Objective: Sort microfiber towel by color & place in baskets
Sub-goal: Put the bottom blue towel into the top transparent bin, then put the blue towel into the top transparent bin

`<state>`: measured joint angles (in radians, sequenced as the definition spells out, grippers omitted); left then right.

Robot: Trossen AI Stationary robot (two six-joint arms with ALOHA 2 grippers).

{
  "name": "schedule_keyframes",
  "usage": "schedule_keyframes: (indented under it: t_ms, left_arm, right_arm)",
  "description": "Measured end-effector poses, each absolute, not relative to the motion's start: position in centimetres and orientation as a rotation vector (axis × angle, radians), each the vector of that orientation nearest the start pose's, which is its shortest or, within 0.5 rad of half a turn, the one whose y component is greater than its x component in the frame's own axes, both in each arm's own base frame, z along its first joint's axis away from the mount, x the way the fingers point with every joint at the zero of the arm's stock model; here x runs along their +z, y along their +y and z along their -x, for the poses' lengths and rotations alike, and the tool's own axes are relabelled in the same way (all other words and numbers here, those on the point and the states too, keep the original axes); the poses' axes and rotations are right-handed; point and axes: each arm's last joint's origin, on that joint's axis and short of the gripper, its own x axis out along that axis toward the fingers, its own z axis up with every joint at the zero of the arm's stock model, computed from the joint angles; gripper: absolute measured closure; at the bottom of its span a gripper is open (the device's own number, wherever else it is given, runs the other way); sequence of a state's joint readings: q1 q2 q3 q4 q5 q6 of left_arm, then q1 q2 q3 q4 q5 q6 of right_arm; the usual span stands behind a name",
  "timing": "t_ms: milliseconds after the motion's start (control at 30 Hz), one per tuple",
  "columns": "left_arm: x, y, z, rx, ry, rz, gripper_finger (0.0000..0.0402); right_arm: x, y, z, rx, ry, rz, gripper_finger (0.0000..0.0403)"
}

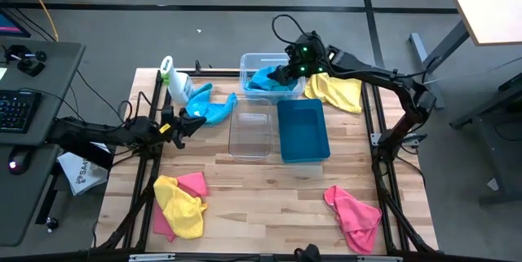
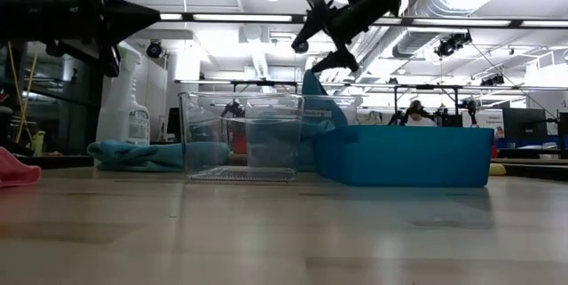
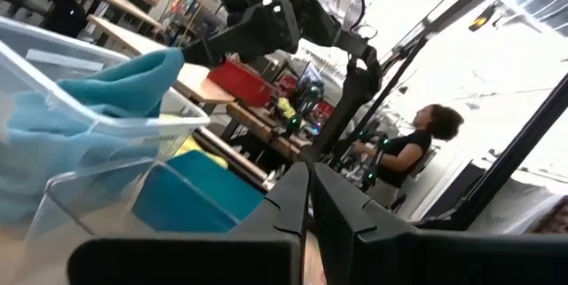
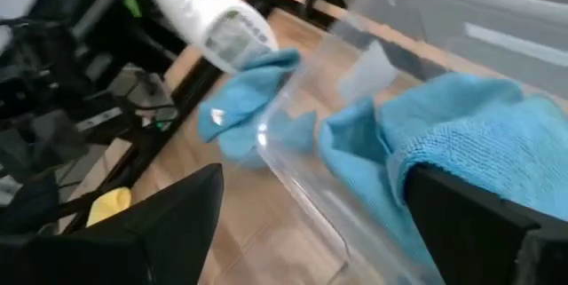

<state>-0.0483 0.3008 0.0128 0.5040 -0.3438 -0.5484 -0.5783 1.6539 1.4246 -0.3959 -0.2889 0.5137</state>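
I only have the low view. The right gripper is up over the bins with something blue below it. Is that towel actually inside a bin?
Observer: Yes. From above, the blue towel lies in the far clear bin, with the right gripper just over it.
Operator: Anything in the teal one?
Observer: No, the teal bin shows a bare floor.
Operator: What is loose that I can't see?
Observer: A yellow towel right of the far clear bin, a yellow and pink pile front left, and a pink towel front right. The left gripper is beside a second blue towel.
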Motion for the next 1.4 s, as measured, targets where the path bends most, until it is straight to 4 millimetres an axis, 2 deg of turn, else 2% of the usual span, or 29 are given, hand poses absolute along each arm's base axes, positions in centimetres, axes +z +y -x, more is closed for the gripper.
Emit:
schedule_keyframes:
  t_ms: [100,233,333,533,633,733,833,933,1033,1133,1300,1400]
  left_arm:
    - [19.3,0.4,-11.2,0.225,-0.322,0.592,0.0394]
    - [19.4,0.5,-11.2,0.230,-0.332,0.594,0.0394]
    - [19.4,0.5,-11.2,0.238,-0.332,0.595,0.0394]
    - [19.6,0.6,-11.1,0.255,-0.369,0.699,0.0394]
    - [21.2,0.5,-11.3,0.227,-0.383,0.721,0.0394]
    - [24.0,0.4,-12.1,0.211,-0.322,0.637,0.0394]
    - [27.2,0.4,-13.4,0.277,-0.142,0.507,0.0386]
    - [30.0,0.7,-14.6,0.353,0.129,0.389,0.0361]
    - [31.0,1.1,-15.2,0.425,0.453,0.279,0.0319]
    - [30.1,1.4,-15.9,0.485,0.691,0.221,0.0273]
    - [26.0,1.8,-17.5,0.513,0.953,0.136,0.0204]
    - [23.9,2.7,-18.7,0.509,1.075,0.054,0.0175]
  right_arm:
    - [31.7,-19.5,-31.0,-0.503,0.570,-0.868,0.0066]
    - [31.5,-19.3,-30.1,-0.630,0.696,-0.853,0.0072]
    - [31.9,-19.4,-29.9,-0.697,0.692,-0.883,0.0075]
    - [33.4,-19.3,-30.7,-0.629,0.544,-0.847,0.0076]
    - [34.4,-19.3,-30.3,-0.623,0.500,-0.824,0.0076]
    - [35.5,-19.3,-29.2,-0.628,0.469,-0.799,0.0076]
    - [36.8,-19.1,-27.9,-0.639,0.440,-0.791,0.0076]
    - [37.9,-18.6,-26.6,-0.645,0.427,-0.772,0.0076]
    - [39.3,-17.7,-24.8,-0.656,0.415,-0.749,0.0076]
    - [40.5,-16.5,-23.1,-0.680,0.417,-0.725,0.0076]
    - [42.0,-14.3,-20.1,-0.704,0.432,-0.719,0.0076]
    - [42.5,-13.0,-18.9,-0.729,0.445,-0.703,0.0076]
